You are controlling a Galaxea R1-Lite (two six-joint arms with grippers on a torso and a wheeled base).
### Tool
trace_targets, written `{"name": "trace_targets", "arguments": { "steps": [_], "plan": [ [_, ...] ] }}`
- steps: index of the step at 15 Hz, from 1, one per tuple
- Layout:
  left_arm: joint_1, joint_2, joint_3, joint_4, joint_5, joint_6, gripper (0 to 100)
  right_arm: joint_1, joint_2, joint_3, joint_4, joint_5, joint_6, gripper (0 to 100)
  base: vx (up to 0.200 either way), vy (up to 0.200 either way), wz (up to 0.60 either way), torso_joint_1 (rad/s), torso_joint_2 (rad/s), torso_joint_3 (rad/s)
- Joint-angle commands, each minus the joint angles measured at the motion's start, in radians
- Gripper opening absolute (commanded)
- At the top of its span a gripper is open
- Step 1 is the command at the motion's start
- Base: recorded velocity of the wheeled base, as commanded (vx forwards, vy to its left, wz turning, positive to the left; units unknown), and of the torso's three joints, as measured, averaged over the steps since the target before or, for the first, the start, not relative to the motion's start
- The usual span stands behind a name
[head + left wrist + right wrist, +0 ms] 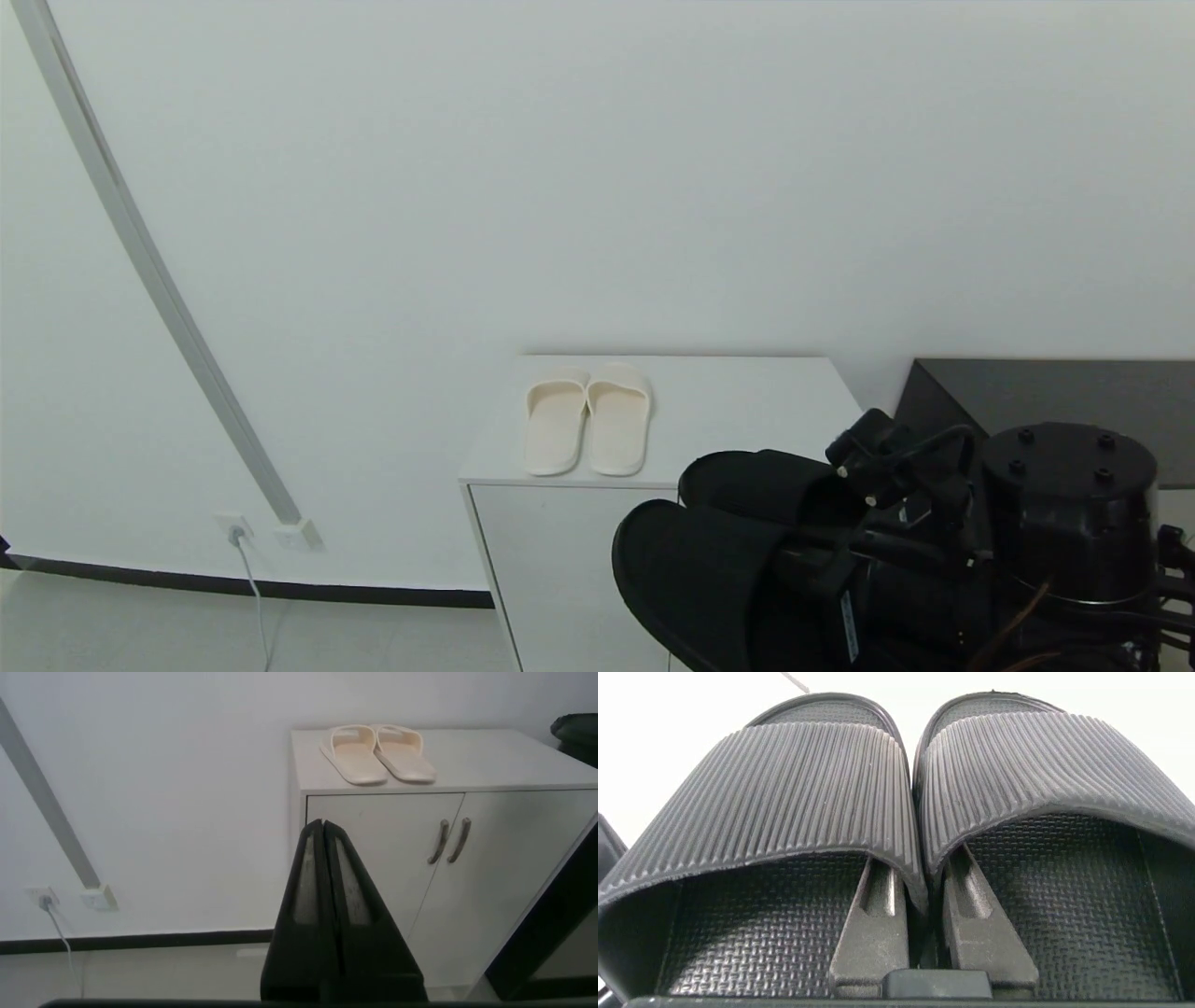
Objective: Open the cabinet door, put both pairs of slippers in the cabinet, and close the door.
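Black slippers (pixel 785 793) in right end effector's (pixel 920 885) grip, toes seemingly toward cabinet (pixel 560 560); left end effector (pixel 324 835) closed.

Cream slippers (pixel 588 420), plain. Black slippers (pixel 822 793): fine ribs across the straps (pixel 1046 775), diamond-grid tread on the footbeds (pixel 757 915). White cabinet (pixel 560 560) with dull silver handles (pixel 437 842). Black left claw (pixel 324 826). Off-white wall (pixel 597 187), grey strip (pixel 149 261), black skirting (pixel 280 588), pale grey floor (pixel 140 635).
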Motion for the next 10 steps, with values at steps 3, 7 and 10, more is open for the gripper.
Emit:
{"name": "trace_targets", "arguments": {
  "steps": [3,7,10],
  "plan": [
    [-0.001,0.001,0.0,0.0,0.0,0.0,0,0.001,0.003,0.0,0.0,-0.001,0.0,0,0.0,0.0,0.0,0.0,0.0,0.0],
    [0.0,0.001,0.0,0.0,0.0,0.0,0,0.001,0.008,0.011,0.0,0.002,-0.031,0,0.0,0.0,0.0,0.0,0.0,0.0],
    [0.0,0.001,0.0,0.0,0.003,0.003,0,0.004,0.011,0.017,0.0,0.002,-0.031,0,0.0,0.0,0.0,-0.137,0.32,0.15]
  ]
}}
